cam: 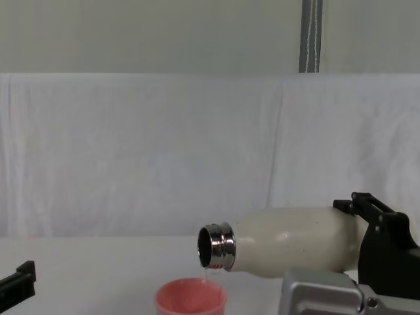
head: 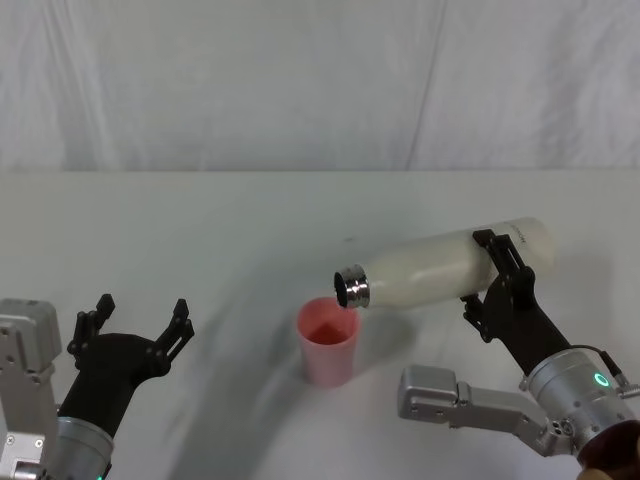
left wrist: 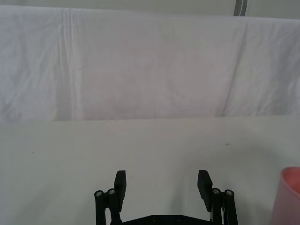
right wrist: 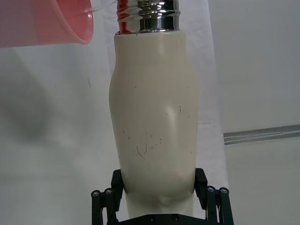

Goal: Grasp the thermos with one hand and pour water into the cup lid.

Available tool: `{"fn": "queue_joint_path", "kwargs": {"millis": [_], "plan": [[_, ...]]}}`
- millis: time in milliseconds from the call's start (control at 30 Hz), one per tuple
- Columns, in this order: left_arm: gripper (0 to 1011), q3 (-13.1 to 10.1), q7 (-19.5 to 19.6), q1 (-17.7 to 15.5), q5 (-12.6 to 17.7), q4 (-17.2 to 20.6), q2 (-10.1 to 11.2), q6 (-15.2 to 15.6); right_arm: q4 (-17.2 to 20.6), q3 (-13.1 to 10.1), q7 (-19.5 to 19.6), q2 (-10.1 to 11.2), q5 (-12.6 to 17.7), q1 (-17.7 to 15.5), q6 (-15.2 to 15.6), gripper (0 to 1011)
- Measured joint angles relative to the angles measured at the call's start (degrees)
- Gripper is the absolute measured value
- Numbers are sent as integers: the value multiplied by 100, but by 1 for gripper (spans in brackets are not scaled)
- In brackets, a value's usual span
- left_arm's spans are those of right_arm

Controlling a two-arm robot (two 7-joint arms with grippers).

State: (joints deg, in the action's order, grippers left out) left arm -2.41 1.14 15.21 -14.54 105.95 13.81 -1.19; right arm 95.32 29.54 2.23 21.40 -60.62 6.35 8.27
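Note:
The cream-white thermos lies tipped almost level in the air, its steel neck over the rim of the pink cup lid. My right gripper is shut on the thermos near its base. In the chest view a thin stream of water runs from the thermos mouth down into the cup lid. The right wrist view shows the thermos clamped between the black fingers, with the cup lid beside its neck. My left gripper rests open at the near left, holding nothing.
A white cloth hangs as a backdrop behind the table. The left wrist view catches the cup lid's edge at its right side.

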Motion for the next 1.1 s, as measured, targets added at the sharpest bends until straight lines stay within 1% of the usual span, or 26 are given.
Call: {"fn": "queue_joint_path", "kwargs": {"millis": [333, 533, 667, 733, 1033, 1067, 1100], "plan": [[1001, 0, 0, 0, 0, 0, 0, 0, 2, 11, -24, 5, -3, -6, -1, 948], [1001, 0, 0, 0, 0, 0, 0, 0, 9, -19, -38, -17, 130, -16, -68, 948], [1001, 0, 0, 0, 0, 0, 0, 0, 41, -87, -57, -49, 333, -35, -169, 948], [1001, 0, 0, 0, 0, 0, 0, 0, 75, -162, -75, -89, 532, -60, -255, 948], [1001, 0, 0, 0, 0, 0, 0, 0, 181, -348, -138, -182, 1018, -144, -447, 948], [1001, 0, 0, 0, 0, 0, 0, 0, 206, -399, -166, -199, 1138, -167, -490, 948], [1001, 0, 0, 0, 0, 0, 0, 0, 206, -399, -166, -199, 1138, -167, -490, 948]]}}
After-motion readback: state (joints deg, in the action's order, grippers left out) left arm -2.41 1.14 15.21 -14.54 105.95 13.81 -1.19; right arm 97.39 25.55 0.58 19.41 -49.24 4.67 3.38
